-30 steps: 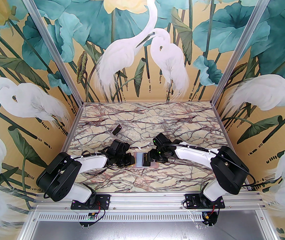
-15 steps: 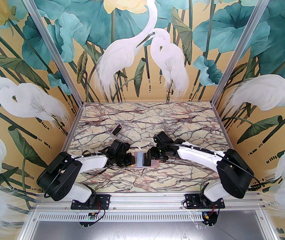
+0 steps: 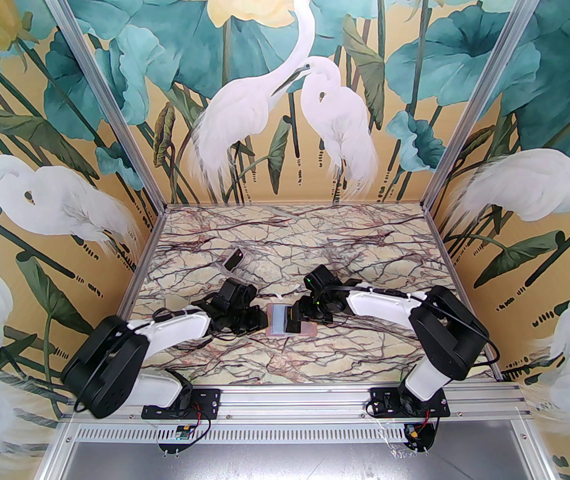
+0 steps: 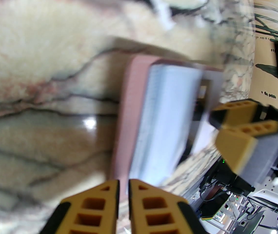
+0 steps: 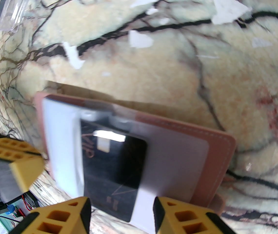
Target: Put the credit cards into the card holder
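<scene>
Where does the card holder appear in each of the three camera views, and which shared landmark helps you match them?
Top external: the card holder lies at lower centre, on the marbled table.
Left wrist: the card holder sits at centre, just above the fingers.
Right wrist: the card holder is at lower centre, open, with a black card in its sleeve.
Shared landmark: the left gripper, closed at the holder's edge.

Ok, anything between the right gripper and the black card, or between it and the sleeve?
Nothing visible. The black card lies partly in the card holder's sleeve, its near end between the right gripper's open fingers. The left gripper appears to pinch the holder's opposite edge, off the card's path.
</scene>
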You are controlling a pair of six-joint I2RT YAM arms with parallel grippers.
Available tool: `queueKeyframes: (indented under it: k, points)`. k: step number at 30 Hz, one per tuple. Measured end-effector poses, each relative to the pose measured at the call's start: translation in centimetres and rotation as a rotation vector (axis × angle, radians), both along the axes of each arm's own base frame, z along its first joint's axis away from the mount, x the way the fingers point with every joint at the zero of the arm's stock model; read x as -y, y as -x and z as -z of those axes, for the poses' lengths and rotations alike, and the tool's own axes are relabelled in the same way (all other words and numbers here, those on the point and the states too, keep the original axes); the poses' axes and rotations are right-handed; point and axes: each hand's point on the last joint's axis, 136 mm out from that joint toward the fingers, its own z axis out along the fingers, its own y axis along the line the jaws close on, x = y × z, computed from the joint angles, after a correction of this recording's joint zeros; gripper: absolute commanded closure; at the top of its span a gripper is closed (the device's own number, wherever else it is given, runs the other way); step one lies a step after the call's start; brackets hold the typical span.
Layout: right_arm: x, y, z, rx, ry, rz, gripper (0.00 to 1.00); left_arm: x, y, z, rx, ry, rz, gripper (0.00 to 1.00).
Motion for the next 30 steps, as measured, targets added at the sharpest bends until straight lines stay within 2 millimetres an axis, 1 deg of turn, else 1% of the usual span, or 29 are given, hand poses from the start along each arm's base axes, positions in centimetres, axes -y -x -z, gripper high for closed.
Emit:
queueKeyframes:
  k: [3,5,7,10,13,17,20,27,30]
  points:
    - [0.0,-0.1,0.1,-0.006,-0.024,0.007,0.5,0.4,-0.7,-1.7,0.034,0.018,-0.002,0.83]
    - [-0.1,0.0,0.1,-0.011,-0.04,0.008,0.5,0.6,-1.0,-2.5,0.05,0.029,-0.002,0.83]
    - [-0.2,-0.1,0.1,-0.012,-0.052,0.01,0.5,0.9,-1.0,-2.9,0.056,0.046,0.004,0.83]
    - [-0.4,0.0,0.0,-0.013,-0.072,0.008,0.5,1.9,-0.7,-3.4,0.055,0.088,0.031,0.84]
    - [-0.6,0.0,0.0,-0.013,-0.083,0.007,0.5,3.2,-0.5,-2.6,0.033,0.105,0.062,0.85]
    - [-0.7,-0.1,0.0,-0.007,-0.093,0.005,0.49,4.5,0.4,-0.3,-0.019,0.089,0.106,0.86]
    - [-0.7,0.0,0.1,-0.007,-0.097,0.005,0.49,4.6,0.6,0.7,-0.041,0.072,0.11,0.88]
    - [-0.9,0.1,0.0,-0.014,-0.117,0.009,0.49,4.1,0.2,2.1,-0.051,0.031,0.085,0.89]
    - [-1.0,0.1,0.0,-0.018,-0.125,0.009,0.49,4.1,0.2,2.4,-0.052,0.028,0.074,0.89]
